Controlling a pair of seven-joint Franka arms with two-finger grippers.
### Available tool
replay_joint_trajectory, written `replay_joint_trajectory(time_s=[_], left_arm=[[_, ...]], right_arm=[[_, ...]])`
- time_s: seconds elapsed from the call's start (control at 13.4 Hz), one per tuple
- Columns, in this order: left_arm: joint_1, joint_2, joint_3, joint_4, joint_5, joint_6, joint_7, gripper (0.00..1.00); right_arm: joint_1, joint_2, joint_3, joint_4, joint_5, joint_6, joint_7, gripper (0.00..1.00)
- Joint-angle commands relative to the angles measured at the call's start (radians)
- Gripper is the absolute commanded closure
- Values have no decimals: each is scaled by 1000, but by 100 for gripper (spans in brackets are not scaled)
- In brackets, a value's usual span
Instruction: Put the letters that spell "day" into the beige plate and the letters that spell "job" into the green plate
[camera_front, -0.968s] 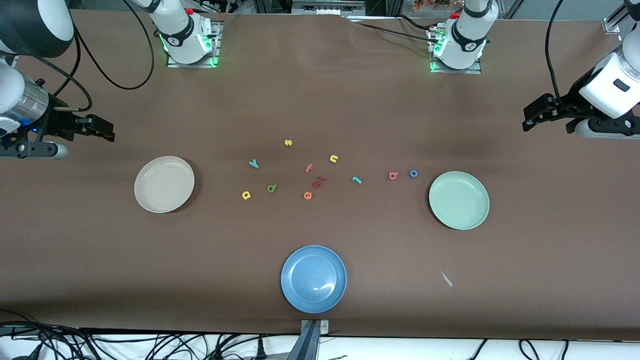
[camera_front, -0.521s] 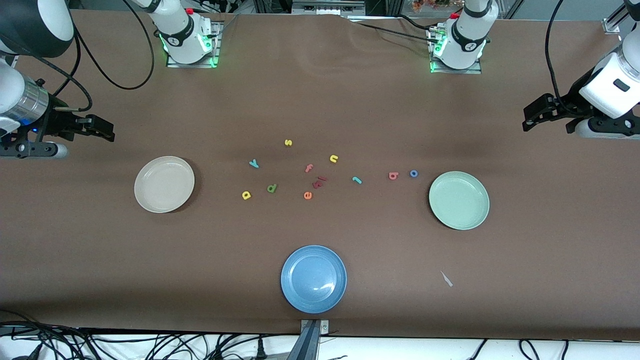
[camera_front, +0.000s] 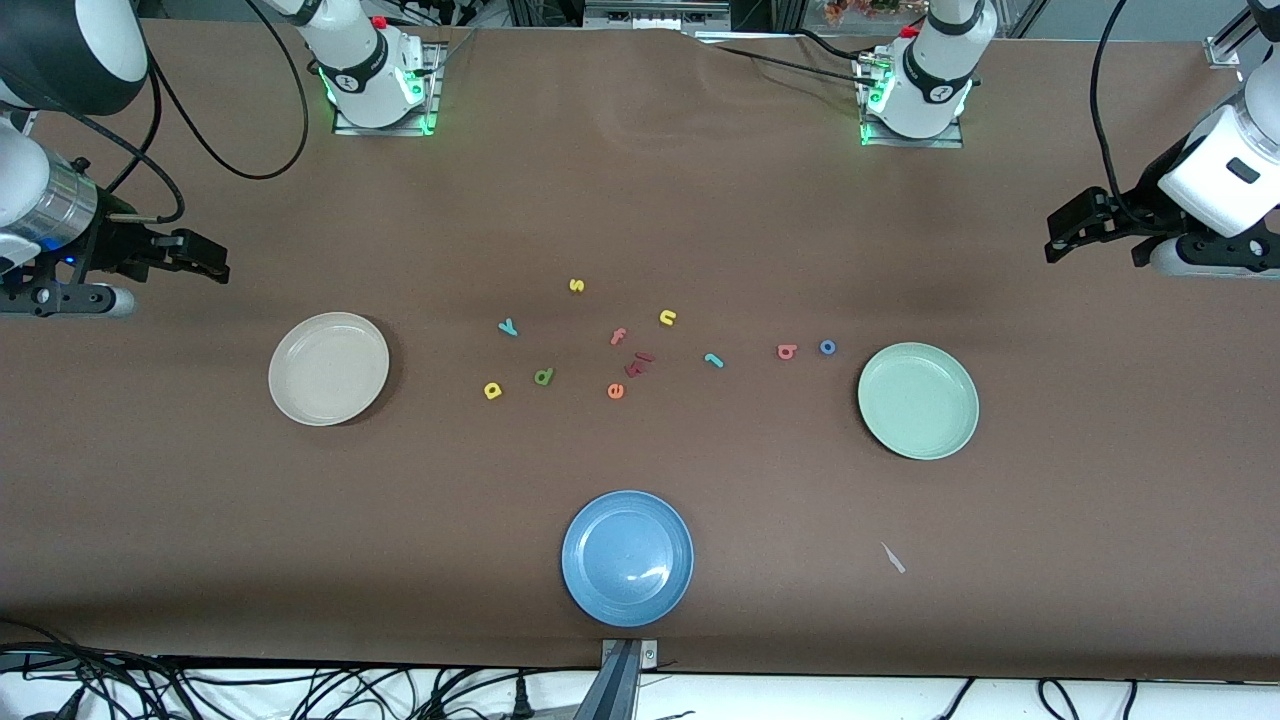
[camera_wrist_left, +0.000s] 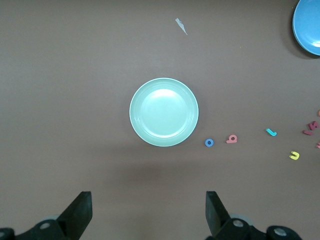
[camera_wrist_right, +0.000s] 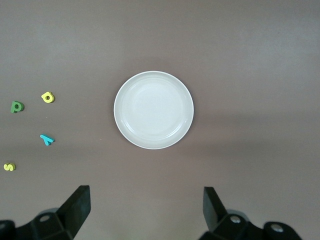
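Note:
The beige plate (camera_front: 328, 368) (camera_wrist_right: 153, 110) lies bare toward the right arm's end, the green plate (camera_front: 918, 400) (camera_wrist_left: 164, 112) toward the left arm's end. Between them lie the teal y (camera_front: 508, 327) (camera_wrist_right: 47, 140), dark green d (camera_front: 543, 376) (camera_wrist_right: 17, 106), yellow a (camera_front: 492, 390) (camera_wrist_right: 47, 97), teal j (camera_front: 713, 360) (camera_wrist_left: 271, 132), salmon b (camera_front: 786, 351) (camera_wrist_left: 231, 139) and blue o (camera_front: 827, 347) (camera_wrist_left: 209, 143). My right gripper (camera_front: 212, 260) (camera_wrist_right: 146, 192) hangs open and holds nothing, over bare table beside the beige plate. My left gripper (camera_front: 1062, 235) (camera_wrist_left: 148, 196) is likewise open, beside the green plate.
A blue plate (camera_front: 627, 557) sits near the front edge. Among the letters lie a yellow s (camera_front: 576, 285), yellow n (camera_front: 668, 317), pink f (camera_front: 618, 336), orange e (camera_front: 615, 391) and dark red pieces (camera_front: 639, 364). A small pale scrap (camera_front: 892, 557) lies nearer the camera than the green plate.

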Motion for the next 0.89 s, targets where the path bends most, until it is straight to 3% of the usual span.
replay_joint_trajectory(time_s=[0.0, 0.82], left_arm=[[-2, -11, -2, 3, 6, -15, -5, 0], [-2, -11, -2, 3, 6, -15, -3, 0]], right_arm=[[-6, -2, 0, -1, 17, -6, -1, 0], [30, 14, 16, 3, 15, -9, -6, 0]])
